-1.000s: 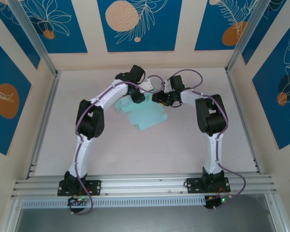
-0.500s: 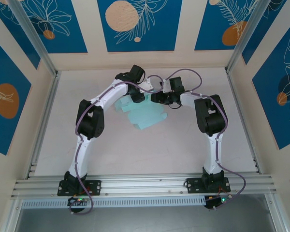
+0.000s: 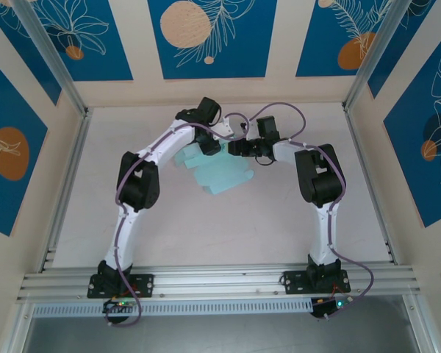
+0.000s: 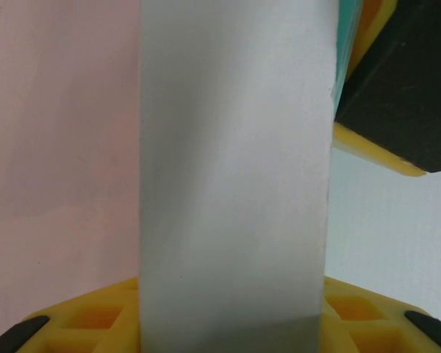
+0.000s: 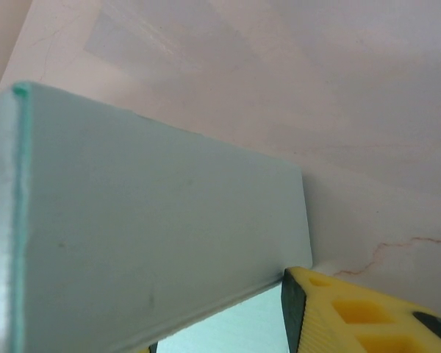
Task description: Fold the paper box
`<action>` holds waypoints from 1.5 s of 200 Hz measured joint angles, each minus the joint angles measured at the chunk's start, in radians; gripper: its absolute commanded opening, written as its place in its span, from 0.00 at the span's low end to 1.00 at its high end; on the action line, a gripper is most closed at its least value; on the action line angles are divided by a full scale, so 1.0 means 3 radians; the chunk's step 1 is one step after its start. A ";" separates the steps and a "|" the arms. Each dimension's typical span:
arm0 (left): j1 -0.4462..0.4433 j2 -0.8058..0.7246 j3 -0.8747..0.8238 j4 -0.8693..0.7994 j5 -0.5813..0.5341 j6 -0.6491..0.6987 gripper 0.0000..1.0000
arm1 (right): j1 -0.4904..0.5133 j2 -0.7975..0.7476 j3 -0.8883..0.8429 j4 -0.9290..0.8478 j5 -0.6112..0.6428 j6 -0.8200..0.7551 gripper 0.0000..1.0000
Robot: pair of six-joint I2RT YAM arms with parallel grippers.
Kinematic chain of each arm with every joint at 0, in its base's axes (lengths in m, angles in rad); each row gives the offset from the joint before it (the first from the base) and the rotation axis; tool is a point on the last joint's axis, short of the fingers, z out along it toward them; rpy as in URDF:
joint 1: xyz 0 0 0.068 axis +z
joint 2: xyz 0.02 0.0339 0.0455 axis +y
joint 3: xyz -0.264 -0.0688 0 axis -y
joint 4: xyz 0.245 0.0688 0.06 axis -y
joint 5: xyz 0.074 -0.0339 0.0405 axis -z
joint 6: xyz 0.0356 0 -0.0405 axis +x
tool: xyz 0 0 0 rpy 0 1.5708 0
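Under the paper box [image 3: 222, 175], the pale pink worktop [image 3: 279, 220] is spreading out on every side and carrying the box. Left of the box, the left arm [image 3: 136, 184] is arching up and over its far left end. Right of the box, the right arm [image 3: 320, 176] is bending in toward its far right corner. Both wrists are meeting just over the box's far edge. The box is mint card, partly folded, and its near end is lying clear of both arms.

Left fingers [image 4: 81, 320] are standing partly apart and pinching an upright pale panel of the box [image 4: 235, 184] across its width. The panel is filling the gap and touching both yellow fingers.

Right fingers [image 5: 338, 312]: one yellow finger is touching the lower right corner of a box panel [image 5: 154, 235], and the other is sitting mostly behind the card. Cannot tell whether they are pinching the panel or just standing spread around it. A thin green cut edge is showing along that panel's left side.
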 measured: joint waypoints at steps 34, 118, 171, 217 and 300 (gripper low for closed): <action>0.0001 0.0132 0.0209 -0.0109 0.0001 0.0000 0.43 | 0.0000 0.0000 0.0008 0.0015 0.0042 -0.0058 0.49; 0.0120 0.0468 0.0841 -0.0357 0.0286 -0.0005 0.43 | -0.0003 0.0036 0.0421 -0.0305 0.0179 -0.0324 0.55; 0.0168 0.0657 0.1157 -0.0566 0.0520 -0.0001 0.43 | -0.0022 0.0064 0.0482 -0.0398 0.0159 -0.0384 0.52; 0.0156 0.0657 0.1177 -0.0730 0.0699 0.0055 0.43 | -0.0036 -0.0065 0.0020 -0.0045 0.0112 -0.0343 0.51; -0.0014 0.0621 0.1148 -0.1111 0.1068 0.0261 0.42 | -0.0003 -0.0963 -0.1258 0.0444 0.0343 -0.0174 0.50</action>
